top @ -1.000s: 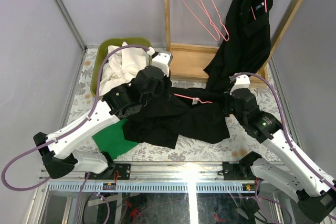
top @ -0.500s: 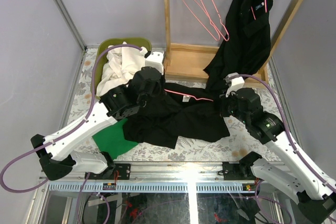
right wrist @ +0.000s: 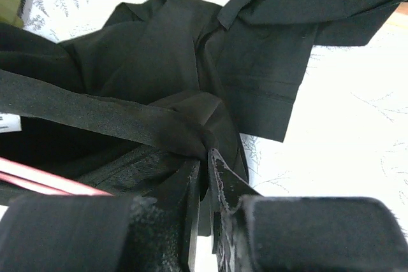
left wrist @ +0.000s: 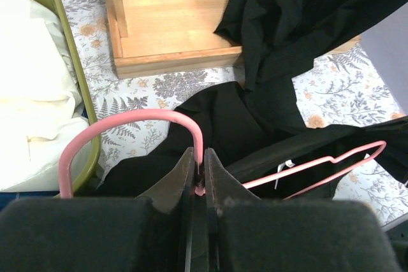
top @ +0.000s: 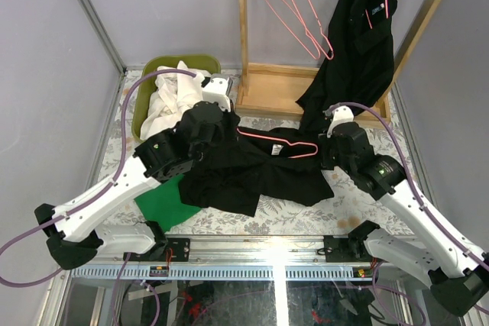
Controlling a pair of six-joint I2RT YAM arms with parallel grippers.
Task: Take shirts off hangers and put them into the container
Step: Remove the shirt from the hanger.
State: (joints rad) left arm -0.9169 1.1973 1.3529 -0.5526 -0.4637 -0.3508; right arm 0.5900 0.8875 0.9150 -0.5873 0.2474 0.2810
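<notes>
A black shirt (top: pixel 260 173) lies crumpled on the table between the arms. A pink wire hanger (top: pixel 279 143) pokes out of it, with part of the wire exposed. My left gripper (left wrist: pixel 199 157) is shut on the hanger's hook (left wrist: pixel 127 122). From the right, my right gripper (right wrist: pixel 207 154) pinches a fold of that same black shirt (right wrist: pixel 159 62). A second black shirt (top: pixel 359 43) hangs on a hanger from the rack. The olive container (top: pixel 195 60) at the back left holds a white shirt (top: pixel 172 101).
Empty pink hangers (top: pixel 294 13) hang on the wooden rack, whose base (top: pixel 279 89) sits behind the shirt. A flat green cloth (top: pixel 164 204) lies under the left arm. Grey walls close in both sides.
My left gripper has pulled the hanger hook left toward the container, and more pink wire now shows out of the shirt. The right gripper has shifted slightly left, still on the fabric.
</notes>
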